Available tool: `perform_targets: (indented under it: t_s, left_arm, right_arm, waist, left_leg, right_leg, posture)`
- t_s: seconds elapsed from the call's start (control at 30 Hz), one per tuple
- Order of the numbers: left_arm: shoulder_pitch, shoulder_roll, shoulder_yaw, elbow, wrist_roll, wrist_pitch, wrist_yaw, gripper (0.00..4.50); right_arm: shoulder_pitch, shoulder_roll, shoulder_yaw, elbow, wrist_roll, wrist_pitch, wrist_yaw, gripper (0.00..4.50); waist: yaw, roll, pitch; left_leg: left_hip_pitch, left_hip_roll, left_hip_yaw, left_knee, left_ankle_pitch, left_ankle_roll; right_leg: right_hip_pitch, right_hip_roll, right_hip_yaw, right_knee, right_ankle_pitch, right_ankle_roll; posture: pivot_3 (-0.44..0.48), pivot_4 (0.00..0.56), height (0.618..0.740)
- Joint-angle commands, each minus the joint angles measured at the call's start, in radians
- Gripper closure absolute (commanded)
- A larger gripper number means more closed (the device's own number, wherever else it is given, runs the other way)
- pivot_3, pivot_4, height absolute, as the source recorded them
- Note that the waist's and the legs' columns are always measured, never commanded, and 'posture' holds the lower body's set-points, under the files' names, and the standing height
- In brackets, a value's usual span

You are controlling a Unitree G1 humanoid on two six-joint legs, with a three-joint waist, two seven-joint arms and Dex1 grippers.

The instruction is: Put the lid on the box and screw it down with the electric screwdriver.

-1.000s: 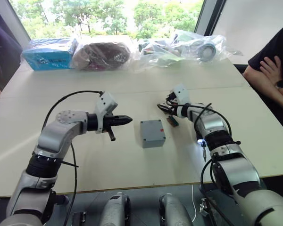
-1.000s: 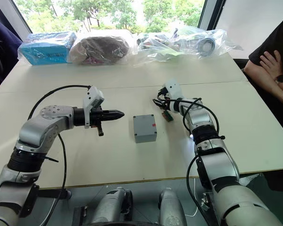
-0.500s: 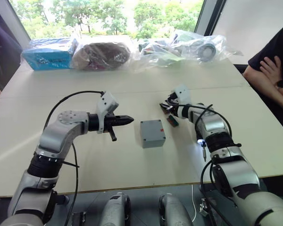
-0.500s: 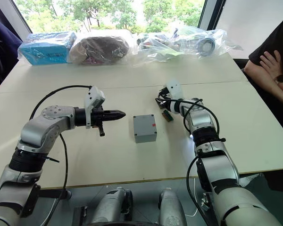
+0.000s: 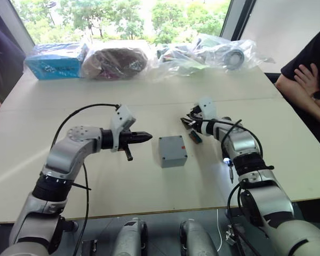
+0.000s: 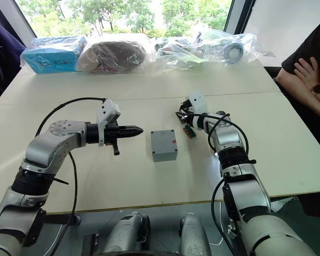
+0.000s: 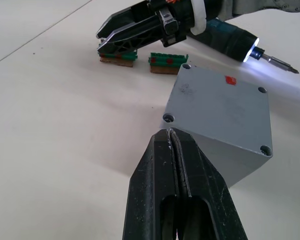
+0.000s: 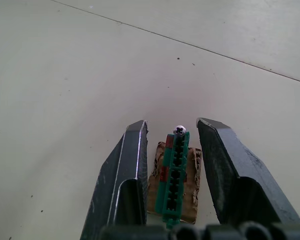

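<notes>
The box [image 5: 172,151] sits at the centre of the table [image 5: 149,181] with the lid [image 7: 221,106] on top, red mark facing up. The left gripper [image 7: 173,137] is clenched on nothing, its tips just beside the box. The right gripper [image 8: 172,132] is spread around a green connector block [image 8: 173,172]; the electric screwdriver [image 7: 235,44] lies unheld beyond the box, its light on.
</notes>
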Motion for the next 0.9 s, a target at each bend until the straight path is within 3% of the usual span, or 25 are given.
perform_targets:
  t_s: [0.03,0.4,0.7,0.83,0.9]
  left_arm:
    - [-0.011,0.004,0.009,-0.013,0.003,-0.024,-0.001,4.5]
    - [-0.009,0.007,0.013,-0.01,0.0,-0.027,-0.005,4.5]
    - [-0.021,-0.002,0.041,-0.01,-0.04,-0.009,-0.004,4.5]
    - [-0.021,0.024,0.044,-0.04,-0.06,0.012,-0.028,4.5]
    - [-0.011,0.076,0.04,-0.088,-0.084,0.038,-0.078,4.5]
  right_arm:
    - [-0.002,0.008,-0.024,-0.028,0.015,-0.01,-0.006,4.47]
    - [0.012,-0.007,-0.028,-0.08,0.025,-0.013,0.026,4.47]
    - [0.066,-0.042,-0.07,-0.283,0.089,-0.002,0.073,4.47]
    - [0.121,-0.076,-0.089,-0.467,0.123,0.075,0.068,4.47]
    - [0.202,-0.102,-0.093,-0.652,0.179,0.16,0.089,4.47]
  waist:
    - [0.0,0.0,0.0]
    - [0.0,0.0,0.0]
    - [0.001,0.0,0.0]
    - [0.005,0.0,0.0]
    - [0.003,0.0,0.0]
  left_leg:
    - [0.0,0.0,0.0,0.0,0.0,0.0]
    - [0.0,0.0,0.0,0.0,0.0,0.0]
    - [0.0,0.0,0.0,0.0,0.0,0.0]
    - [0.0,0.001,0.0,0.0,0.0,0.0]
    - [0.0,0.001,0.0,0.0,0.0,0.0]
  right_leg:
    - [0.0,0.0,0.0,0.0,0.0,0.0]
    - [0.0,0.0,0.0,0.0,0.0,0.0]
    - [0.0,0.0,0.0,0.0,0.0,0.0]
    - [0.0,0.0,0.0,0.0,0.0,0.0]
    - [0.0,0.0,0.0,0.0,0.0,0.0]
  posture:
    - [0.0,0.15,0.74]
    - [0.0,0.15,0.74]
    - [0.0,0.15,0.74]
    - [0.0,0.15,0.74]
    - [0.0,0.15,0.74]
